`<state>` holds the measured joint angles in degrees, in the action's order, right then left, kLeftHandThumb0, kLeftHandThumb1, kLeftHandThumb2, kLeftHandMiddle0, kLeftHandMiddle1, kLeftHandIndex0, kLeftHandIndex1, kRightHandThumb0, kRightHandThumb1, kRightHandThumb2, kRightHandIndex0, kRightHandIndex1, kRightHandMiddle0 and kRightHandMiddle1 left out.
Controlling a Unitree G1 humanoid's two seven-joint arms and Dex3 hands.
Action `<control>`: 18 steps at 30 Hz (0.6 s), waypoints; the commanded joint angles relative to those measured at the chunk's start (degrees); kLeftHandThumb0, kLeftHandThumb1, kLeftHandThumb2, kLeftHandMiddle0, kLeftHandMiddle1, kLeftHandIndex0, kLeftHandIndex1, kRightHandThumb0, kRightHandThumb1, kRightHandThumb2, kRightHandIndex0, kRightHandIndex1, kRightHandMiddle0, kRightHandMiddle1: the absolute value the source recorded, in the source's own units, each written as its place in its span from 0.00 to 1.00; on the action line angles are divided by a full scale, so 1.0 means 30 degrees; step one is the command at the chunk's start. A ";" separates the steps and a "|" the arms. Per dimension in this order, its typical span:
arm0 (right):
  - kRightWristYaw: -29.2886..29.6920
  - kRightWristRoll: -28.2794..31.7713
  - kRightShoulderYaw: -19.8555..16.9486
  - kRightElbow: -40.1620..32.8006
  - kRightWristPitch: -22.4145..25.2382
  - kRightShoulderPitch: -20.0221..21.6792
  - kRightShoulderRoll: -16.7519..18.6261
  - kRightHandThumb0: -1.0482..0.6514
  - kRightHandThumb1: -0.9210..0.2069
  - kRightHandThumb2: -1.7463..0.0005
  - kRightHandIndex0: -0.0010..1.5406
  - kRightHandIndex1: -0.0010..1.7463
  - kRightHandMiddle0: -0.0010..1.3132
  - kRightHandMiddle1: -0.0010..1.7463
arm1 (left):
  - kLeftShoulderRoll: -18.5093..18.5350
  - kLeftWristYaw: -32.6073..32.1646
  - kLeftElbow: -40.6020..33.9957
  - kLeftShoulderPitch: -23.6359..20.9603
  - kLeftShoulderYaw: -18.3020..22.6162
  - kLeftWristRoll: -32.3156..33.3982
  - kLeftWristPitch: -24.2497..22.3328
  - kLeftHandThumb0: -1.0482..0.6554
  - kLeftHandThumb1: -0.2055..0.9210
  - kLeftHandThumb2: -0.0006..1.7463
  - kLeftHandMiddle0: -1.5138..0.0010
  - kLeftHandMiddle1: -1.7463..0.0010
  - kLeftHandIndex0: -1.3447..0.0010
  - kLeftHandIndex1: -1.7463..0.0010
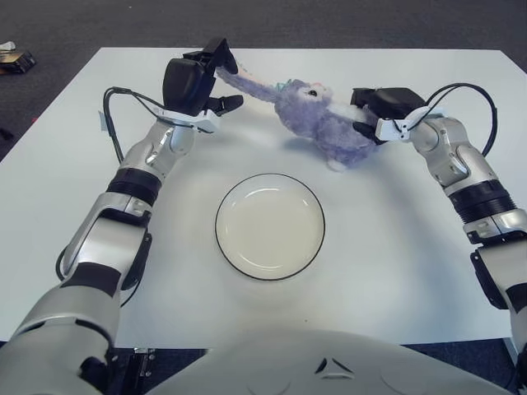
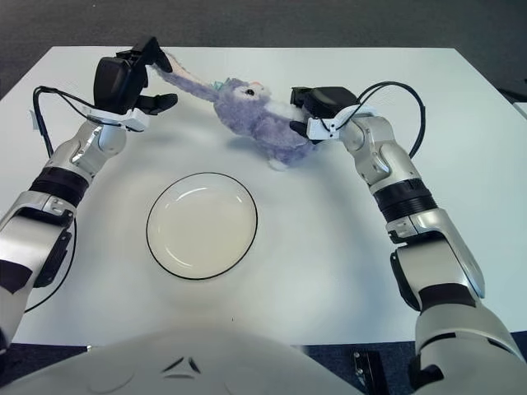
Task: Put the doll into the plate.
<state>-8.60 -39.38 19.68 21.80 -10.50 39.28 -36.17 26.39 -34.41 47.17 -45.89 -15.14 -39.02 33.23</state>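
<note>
Purple plush fills the far middle of the white table [image 1: 395, 271] — the doll [image 1: 317, 119], a long-eared stuffed rabbit with a dark eye, stretched between my two hands. My left hand [image 1: 198, 76] is at the far left, its dark fingers closed on the tip of one long ear, which runs in a taut line from my grip to the doll's head. My right hand [image 1: 380, 111] is at the doll's upper body, fingers clamped on its white chest, close by a small white foot that points down toward the table. The body hangs tilted between the grips, head end toward my left; a soft shadow lies on the table under it, but whether its lowest part touches the surface I cannot tell. White plate [image 1: 270, 226] with a thin dark rim sits on the table nearer me, roughly central — well apart from the doll and holding nothing. Black cables loop off both my forearms. Dark carpet [image 1: 329, 20] borders the table's far edge, with a small object [image 1: 15, 58] lying on it at far left.
</note>
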 commanded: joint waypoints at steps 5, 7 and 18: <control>0.1183 -0.0542 -0.0827 -0.1137 -0.0349 -0.0450 -0.0702 0.37 0.40 0.36 0.57 1.00 0.37 1.00 | 0.0772 0.0758 0.1445 -0.0725 0.0689 0.0647 -0.1681 0.38 0.76 0.41 0.44 0.00 0.60 0.12; 0.1583 -0.0661 -0.0954 -0.1318 -0.0508 -0.0533 -0.0744 0.37 0.40 0.36 0.56 1.00 0.37 1.00 | 0.0849 0.0871 0.1794 -0.0787 0.0725 0.0691 -0.2141 0.38 0.83 0.32 0.45 0.00 0.58 0.16; 0.2997 -0.1453 -0.1228 -0.2018 -0.0675 -0.0563 -0.0733 0.37 0.40 0.36 0.56 1.00 0.37 1.00 | 0.0934 0.1125 0.3055 -0.0922 0.0502 0.0883 -0.3260 0.39 0.99 0.13 0.48 0.00 0.60 0.19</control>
<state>-0.33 -42.86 17.05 17.17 -12.67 37.92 -37.70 29.01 -31.61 55.73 -47.60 -13.48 -36.79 24.29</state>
